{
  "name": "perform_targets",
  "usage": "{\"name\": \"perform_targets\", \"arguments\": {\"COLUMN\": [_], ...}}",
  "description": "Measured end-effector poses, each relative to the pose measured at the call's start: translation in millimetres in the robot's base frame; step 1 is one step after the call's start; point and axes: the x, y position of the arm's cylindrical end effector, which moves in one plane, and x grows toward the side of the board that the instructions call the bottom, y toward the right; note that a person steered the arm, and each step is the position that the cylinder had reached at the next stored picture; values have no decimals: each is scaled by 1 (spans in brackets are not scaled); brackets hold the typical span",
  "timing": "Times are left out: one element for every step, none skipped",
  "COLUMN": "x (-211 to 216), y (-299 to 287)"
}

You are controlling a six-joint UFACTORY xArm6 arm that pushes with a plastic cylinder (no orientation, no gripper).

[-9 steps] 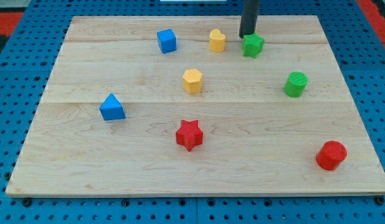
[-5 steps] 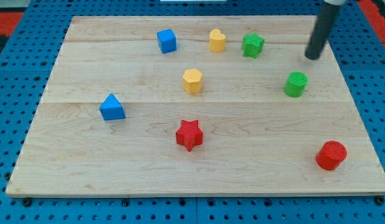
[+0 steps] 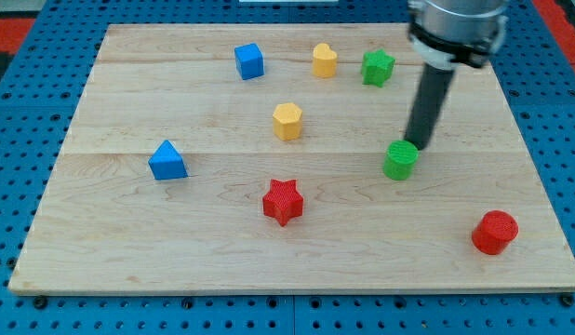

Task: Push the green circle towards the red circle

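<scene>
The green circle (image 3: 400, 159) stands right of the board's middle. The red circle (image 3: 495, 232) stands near the board's bottom right corner, well below and to the right of the green one. My tip (image 3: 416, 147) touches the green circle's upper right side. The dark rod rises from there toward the view's top.
A green star (image 3: 378, 67), a yellow heart-like block (image 3: 325, 60) and a blue cube (image 3: 250, 61) stand along the top. A yellow hexagon (image 3: 287, 121) is near the middle, a blue triangle (image 3: 167, 161) at the left, a red star (image 3: 283, 201) below the middle. The wooden board (image 3: 129, 251) lies on a blue pegboard.
My tip moved from beside the green star to the right, then down and left onto the green circle. The green circle slid down and to the left.
</scene>
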Motion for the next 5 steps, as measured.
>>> {"name": "perform_targets", "arguments": {"x": [4, -14, 7, 21, 40], "y": [5, -20, -56, -41, -51]}}
